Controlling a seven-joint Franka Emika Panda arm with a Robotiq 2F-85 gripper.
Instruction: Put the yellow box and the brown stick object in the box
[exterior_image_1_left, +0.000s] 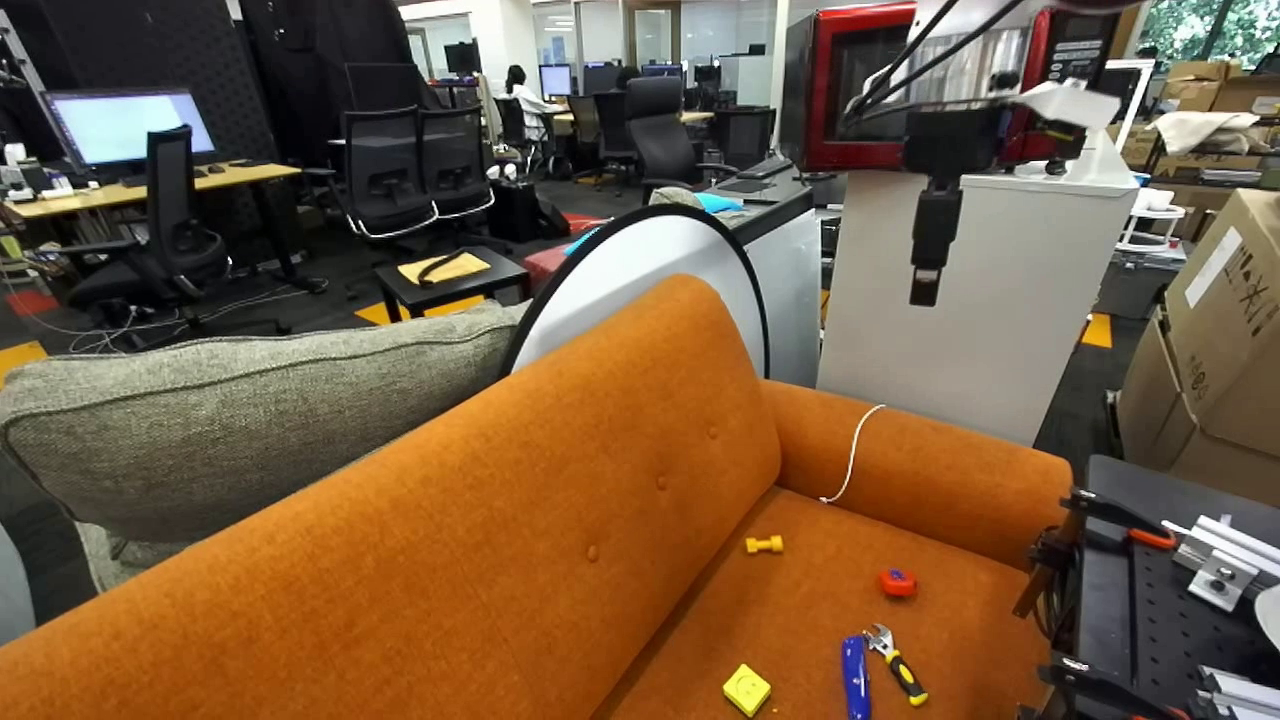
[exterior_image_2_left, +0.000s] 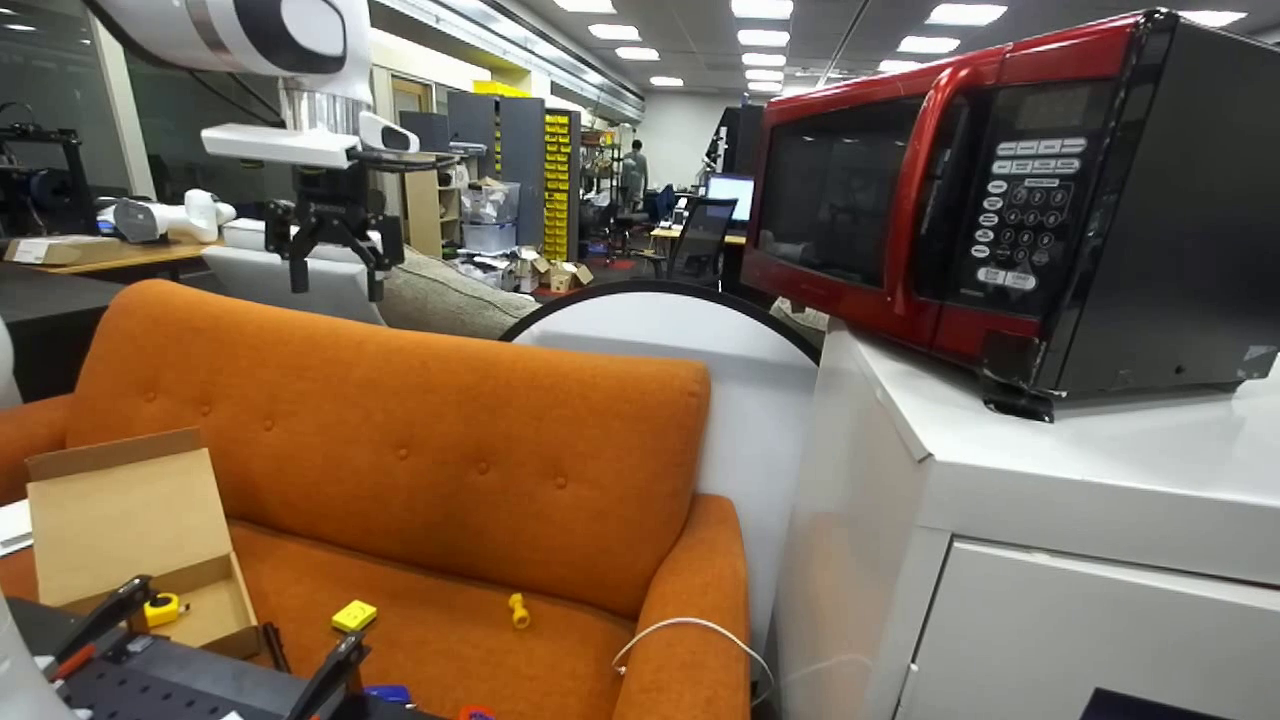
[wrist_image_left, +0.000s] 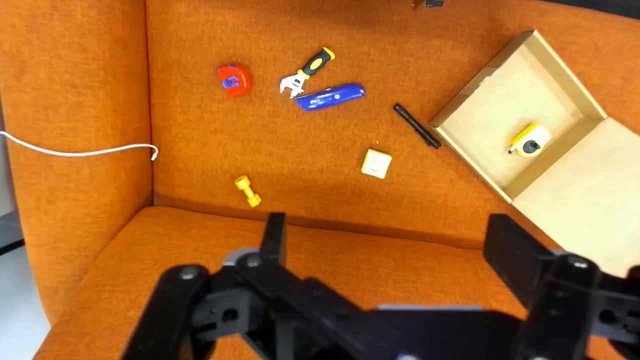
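The yellow box (wrist_image_left: 376, 163), a small bright square block, lies on the orange sofa seat; it shows in both exterior views (exterior_image_1_left: 746, 690) (exterior_image_2_left: 354, 616). A thin, near-black stick (wrist_image_left: 417, 126) lies between it and the cardboard box; it also shows in an exterior view (exterior_image_2_left: 274, 647). No tan-brown stick shows. The open cardboard box (wrist_image_left: 505, 100) lies on the seat, its lid (exterior_image_2_left: 130, 520) leaning back in an exterior view. My gripper (wrist_image_left: 385, 220) is open and empty, high above the sofa; it hangs above the backrest in an exterior view (exterior_image_2_left: 337, 290).
A yellow tape measure (wrist_image_left: 531, 140) lies inside the cardboard box. On the seat lie a yellow dumbbell-shaped piece (wrist_image_left: 248, 191), a wrench (wrist_image_left: 312, 69), a blue knife (wrist_image_left: 330, 97) and a red item (wrist_image_left: 235, 80). A white cord (wrist_image_left: 80, 151) crosses the armrest. A black bench (exterior_image_1_left: 1140, 600) borders the seat.
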